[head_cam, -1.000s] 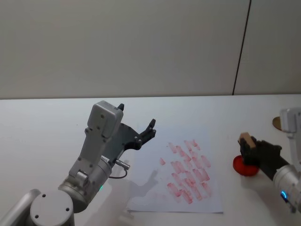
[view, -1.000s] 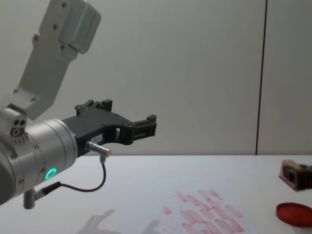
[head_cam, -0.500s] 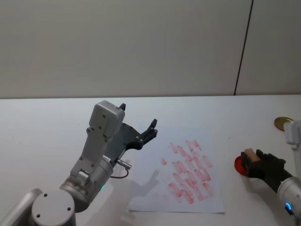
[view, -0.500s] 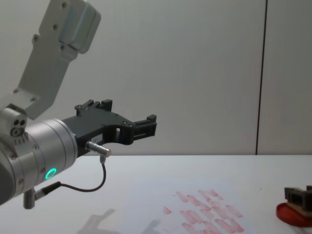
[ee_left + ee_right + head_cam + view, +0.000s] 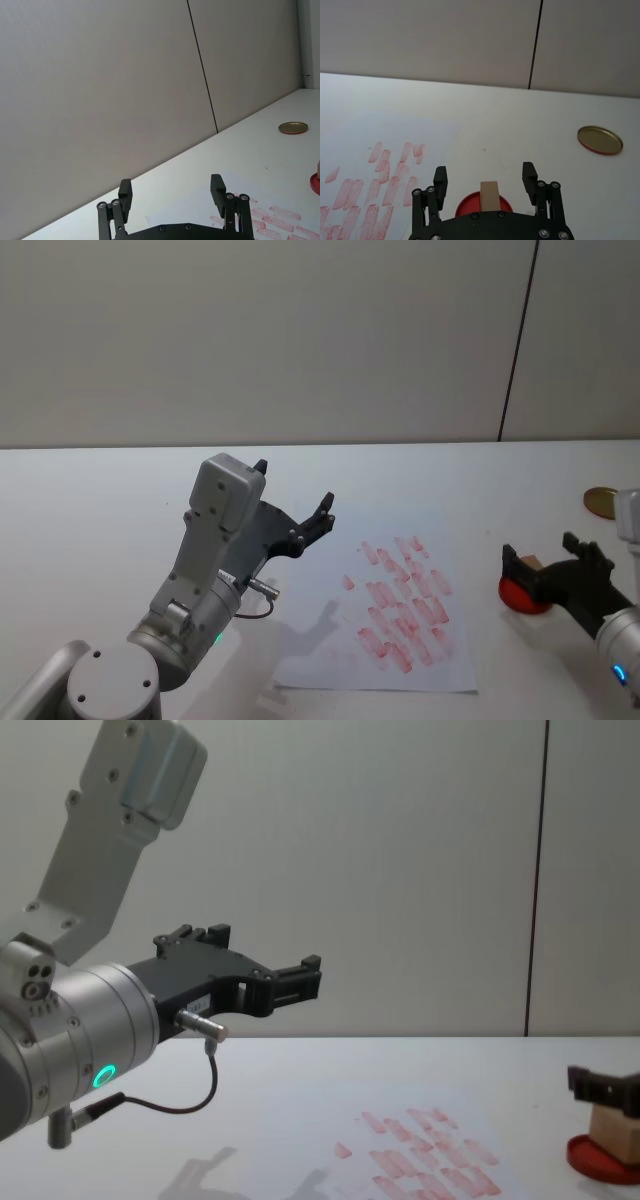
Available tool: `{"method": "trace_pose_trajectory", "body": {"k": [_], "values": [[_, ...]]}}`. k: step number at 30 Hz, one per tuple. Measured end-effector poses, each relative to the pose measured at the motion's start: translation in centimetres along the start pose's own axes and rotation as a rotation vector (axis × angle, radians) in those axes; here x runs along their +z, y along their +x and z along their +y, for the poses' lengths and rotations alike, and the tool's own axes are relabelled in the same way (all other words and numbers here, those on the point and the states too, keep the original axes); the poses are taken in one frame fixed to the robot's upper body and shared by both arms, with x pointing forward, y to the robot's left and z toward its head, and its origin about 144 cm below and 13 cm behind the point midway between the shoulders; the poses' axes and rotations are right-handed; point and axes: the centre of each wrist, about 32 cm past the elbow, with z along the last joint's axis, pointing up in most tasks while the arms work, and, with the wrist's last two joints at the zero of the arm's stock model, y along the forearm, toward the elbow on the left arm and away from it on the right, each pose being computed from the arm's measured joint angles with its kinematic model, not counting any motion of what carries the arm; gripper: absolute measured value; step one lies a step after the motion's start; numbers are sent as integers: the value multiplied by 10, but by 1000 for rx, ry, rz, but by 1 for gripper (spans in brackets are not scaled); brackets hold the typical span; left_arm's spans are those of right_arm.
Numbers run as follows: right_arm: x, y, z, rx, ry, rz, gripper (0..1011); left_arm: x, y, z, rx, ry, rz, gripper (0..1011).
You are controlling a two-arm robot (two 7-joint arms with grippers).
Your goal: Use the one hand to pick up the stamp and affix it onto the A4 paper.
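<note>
The stamp [image 5: 490, 196], a small tan wooden block, stands upright on the round red ink pad [image 5: 465, 206] at the table's right side. My right gripper [image 5: 484, 175], the one hand, is open around it with a black finger on each side and a gap to the wood. In the head view the stamp [image 5: 530, 563] peeks out between the right gripper's [image 5: 543, 554] fingers. The A4 paper [image 5: 400, 615] with red stamp marks lies left of the pad. My left gripper [image 5: 292, 483] hangs open in the air, left of the paper.
A round gold lid [image 5: 600, 500] lies on the white table [image 5: 100, 500] beyond the ink pad, at the far right. The left arm's large silver wrist [image 5: 90, 1040] with its green ring rises over the table's left half. A grey wall stands behind.
The right gripper came down with the stamp, set it on the red ink pad and opened, letting it go. The left arm has not moved.
</note>
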Motion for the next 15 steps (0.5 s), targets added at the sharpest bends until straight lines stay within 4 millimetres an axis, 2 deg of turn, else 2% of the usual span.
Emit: {"method": "trace_pose_trajectory", "body": {"k": [4,15], "values": [[3,0,-4,1,45,-25,995,0,0,0,0,0,0,993],[9,0,-18,6,198,-111,1001,0,0,0,0,0,0,993]]}}
